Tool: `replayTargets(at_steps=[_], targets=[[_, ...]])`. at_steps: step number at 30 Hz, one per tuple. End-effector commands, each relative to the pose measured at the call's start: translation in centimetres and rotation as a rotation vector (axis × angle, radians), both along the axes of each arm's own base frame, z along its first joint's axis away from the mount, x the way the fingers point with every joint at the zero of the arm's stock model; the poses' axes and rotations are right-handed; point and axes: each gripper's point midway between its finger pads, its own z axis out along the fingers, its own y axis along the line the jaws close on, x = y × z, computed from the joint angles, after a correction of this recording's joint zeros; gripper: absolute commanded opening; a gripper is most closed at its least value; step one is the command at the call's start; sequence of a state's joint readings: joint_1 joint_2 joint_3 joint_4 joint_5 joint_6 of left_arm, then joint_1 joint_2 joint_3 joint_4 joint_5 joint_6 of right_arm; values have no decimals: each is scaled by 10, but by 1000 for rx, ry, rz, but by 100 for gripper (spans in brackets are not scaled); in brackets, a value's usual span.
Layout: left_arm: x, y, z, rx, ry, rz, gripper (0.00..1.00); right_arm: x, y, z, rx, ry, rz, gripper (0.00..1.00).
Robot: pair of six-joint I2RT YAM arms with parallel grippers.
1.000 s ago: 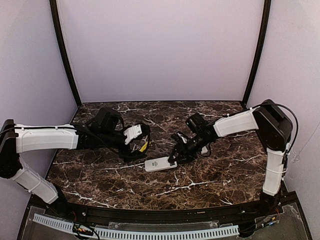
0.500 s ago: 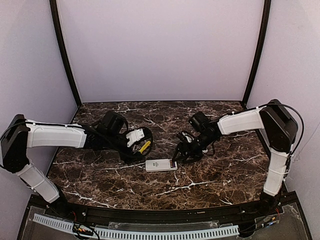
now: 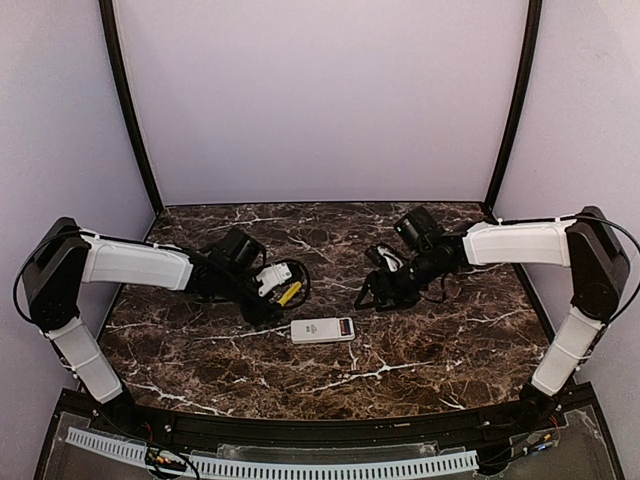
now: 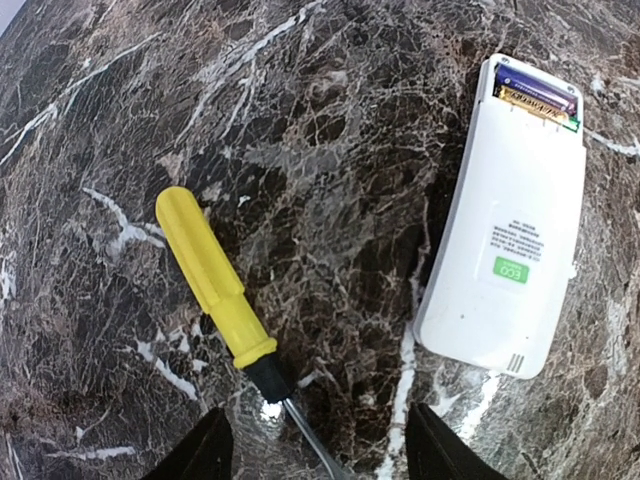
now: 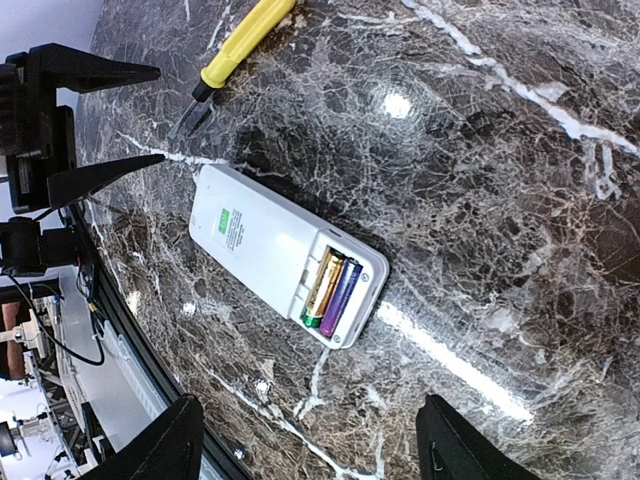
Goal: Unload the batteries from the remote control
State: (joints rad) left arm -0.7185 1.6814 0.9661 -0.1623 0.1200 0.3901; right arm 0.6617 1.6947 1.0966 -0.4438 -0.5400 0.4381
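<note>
White slim plastic remote control (image 4: 510, 250): face-down on dark marbled tabletop (image 4: 330, 150), so the open compartment presents two purplish-gold cylindrical batteries (image 5: 332, 290), both seated. Yellow-handled screwdriver (image 4: 215, 285): shaft between my left pincer (image 4: 318, 432), tips apart. Right pincer (image 5: 310, 410): apart, empty.

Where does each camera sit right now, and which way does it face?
Top external: fixed above and behind the bases, facing down over the marble table; both arms, left gripper and right gripper show.
Left wrist: above the table, facing down at the screwdriver and remote control; its fingertips at the bottom edge.
Right wrist: facing obliquely across the remote control toward the left gripper; its fingertips at the bottom edge.
Shared: both wrist views show the batteries in the open compartment.
</note>
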Motion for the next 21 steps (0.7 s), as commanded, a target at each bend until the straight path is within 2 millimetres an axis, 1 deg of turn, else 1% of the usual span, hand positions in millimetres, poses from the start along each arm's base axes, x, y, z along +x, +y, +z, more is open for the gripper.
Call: replayTargets(at_steps=[1,8,12,17,21], targets=[[7,13,-7,63,5,66,58,1,-4,0,2,-26,-7,72],[7,18,-21,115,31,81,52,1,-4,1,7,-30,-8,72],[8,17,-24,118,36,90,47,1,-4,1,10,-30,-9,71],[9,19,-31,142,56,97,36,0,-5,1,11,-31,-10,71],[10,19,-33,146,61,100,29,-1,-5,1,9,-31,-10,71]])
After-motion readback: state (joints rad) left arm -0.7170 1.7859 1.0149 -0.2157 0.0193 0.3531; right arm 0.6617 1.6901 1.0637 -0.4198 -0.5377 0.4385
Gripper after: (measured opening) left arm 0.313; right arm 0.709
